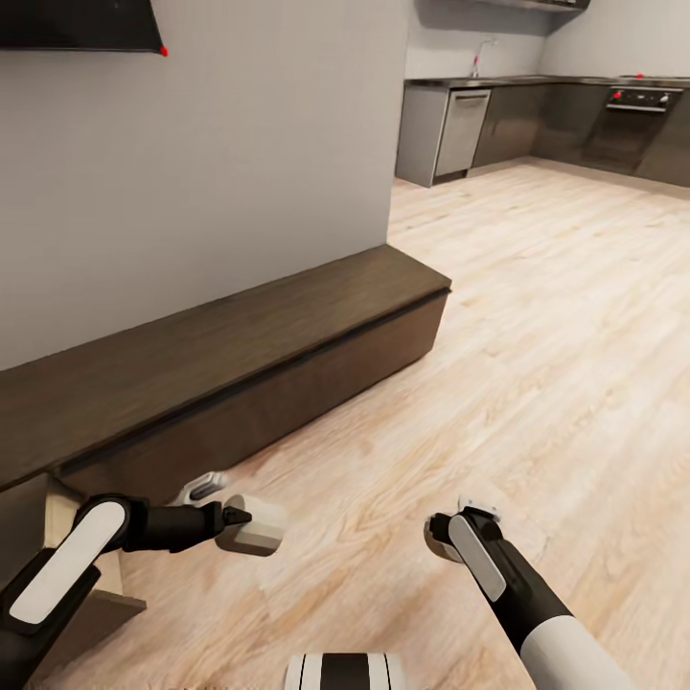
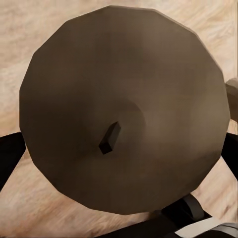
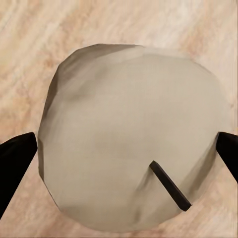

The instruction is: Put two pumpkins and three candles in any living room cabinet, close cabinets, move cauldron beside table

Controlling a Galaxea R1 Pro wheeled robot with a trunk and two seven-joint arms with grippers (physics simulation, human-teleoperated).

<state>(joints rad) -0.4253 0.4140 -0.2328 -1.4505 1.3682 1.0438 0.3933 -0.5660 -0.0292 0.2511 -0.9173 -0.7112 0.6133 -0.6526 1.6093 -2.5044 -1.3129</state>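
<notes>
Room: wood floor (image 1: pixel 537 383) running off to a grey kitchen (image 1: pixel 537 125) at about 1 o'clock, plain wall (image 1: pixel 240 144) from 10 to 12.

Cabinet (image 1: pixel 192 374): long dark-brown unit along the wall, long axis going from 9 o'clock up toward 12. Down at 8 o'clock a pale wooden drawer (image 1: pixel 81 565) looks pulled out — that's the only opening I can spot.

Left arm: left gripper (image 1: pixel 235 518) at 7 o'clock, clamped on a candle (image 2: pixel 124 114); the wrist cam looks straight down on its wick, with dark fingers (image 2: pixel 10 158) on either side.

Right arm: right gripper (image 1: pixel 450 537) at 5 o'clock, also closed around a second candle (image 3: pixel 131 139), fingers (image 3: pixel 15 163) pinching both flanks. In the head view this one is mostly hidden behind the wrist.

What the next move hangs on: the drawer sits toward 8 o'clock from both grippers, and the left one is much nearer — just beside it. My guess is left candle goes in first, and the right arm has to cross over or the base has to turn.

Not in sight: pumpkins, cauldron, table.
</notes>
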